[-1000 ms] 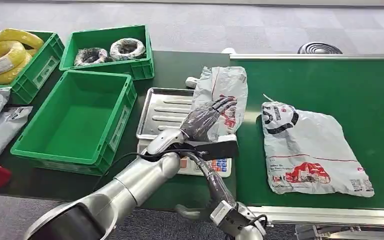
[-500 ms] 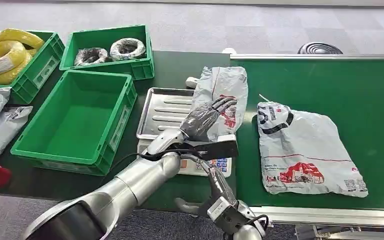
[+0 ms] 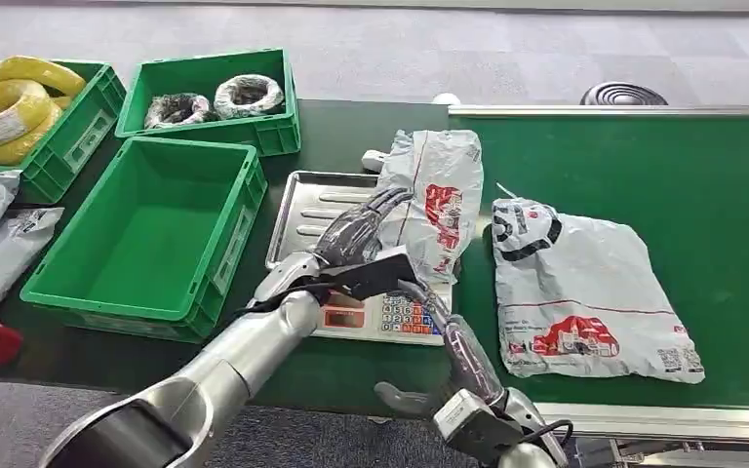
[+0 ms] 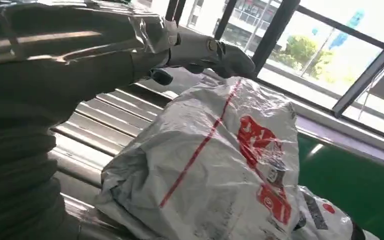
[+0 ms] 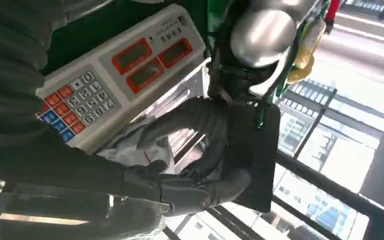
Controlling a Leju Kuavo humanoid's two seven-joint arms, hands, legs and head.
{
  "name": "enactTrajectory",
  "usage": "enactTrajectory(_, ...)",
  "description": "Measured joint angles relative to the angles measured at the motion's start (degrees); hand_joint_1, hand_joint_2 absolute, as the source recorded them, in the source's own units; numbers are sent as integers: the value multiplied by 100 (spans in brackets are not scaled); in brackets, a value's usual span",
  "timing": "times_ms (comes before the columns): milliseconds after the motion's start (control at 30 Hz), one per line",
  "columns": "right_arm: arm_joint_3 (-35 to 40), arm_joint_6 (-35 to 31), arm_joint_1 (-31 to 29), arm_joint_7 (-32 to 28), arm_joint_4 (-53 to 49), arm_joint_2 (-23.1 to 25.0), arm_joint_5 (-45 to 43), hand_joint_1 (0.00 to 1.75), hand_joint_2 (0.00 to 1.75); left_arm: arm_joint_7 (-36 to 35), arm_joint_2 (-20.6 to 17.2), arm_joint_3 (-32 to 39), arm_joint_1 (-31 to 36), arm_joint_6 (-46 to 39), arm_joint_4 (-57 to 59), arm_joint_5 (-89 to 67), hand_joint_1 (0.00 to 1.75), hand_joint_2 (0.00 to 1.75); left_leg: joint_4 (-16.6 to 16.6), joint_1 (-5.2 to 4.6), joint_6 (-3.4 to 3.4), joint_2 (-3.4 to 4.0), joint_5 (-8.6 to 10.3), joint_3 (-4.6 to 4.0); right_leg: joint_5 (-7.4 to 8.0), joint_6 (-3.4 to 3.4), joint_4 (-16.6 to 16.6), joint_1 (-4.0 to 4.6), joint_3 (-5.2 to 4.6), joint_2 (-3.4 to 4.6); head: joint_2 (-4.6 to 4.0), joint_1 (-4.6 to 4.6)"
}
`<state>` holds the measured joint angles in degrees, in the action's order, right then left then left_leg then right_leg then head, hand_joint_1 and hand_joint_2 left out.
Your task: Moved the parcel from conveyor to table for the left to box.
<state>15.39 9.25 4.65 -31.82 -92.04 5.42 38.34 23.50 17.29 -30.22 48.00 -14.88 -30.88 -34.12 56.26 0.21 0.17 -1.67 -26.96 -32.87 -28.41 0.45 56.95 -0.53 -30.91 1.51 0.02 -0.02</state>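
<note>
Head view is showing my left hand (image 3: 356, 237) hovering over the metal scale tray (image 3: 317, 213), fingers spread and touching nothing I can make out, just beside the grey parcel (image 3: 432, 200). That parcel is lying partly on the tray and partly propped against the edge of the green conveyor (image 3: 644, 156), so it is sitting tilted rather than flat. My right hand (image 3: 458, 356) is hanging low at the front edge of the worktop (image 3: 351, 127), under the scale keypad (image 3: 400, 317); I cannot tell whether its fingers are apart or together.

I am judging the main risk to be the parcel's slack wrapper. It is a soft plastic mailer, crumpled, with red printing and a thin red stripe running along it, and the left wrist view is showing it bulging and shiny. A grip on loose film alone could let the contents sag and slide out, or drag the parcel off the tray. The tray is also resting loosely on the scale, so a sideways pull may be shifting it too.

A second, larger parcel (image 3: 585, 288) is lying flat on the conveyor near the first, and could be snagged by mistake. The empty green box (image 3: 151, 229) is waiting on the worktop to the left.
</note>
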Motion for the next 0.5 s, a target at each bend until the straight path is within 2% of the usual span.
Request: enactTrajectory(500, -205, 704, -76, -124, 168, -100, 383, 0, 175, 33, -188, 788, -218, -15, -240, -308, 0, 175, 0, 0, 0, 0, 0, 0, 0, 0, 0, 0, 0, 0, 0, 0)
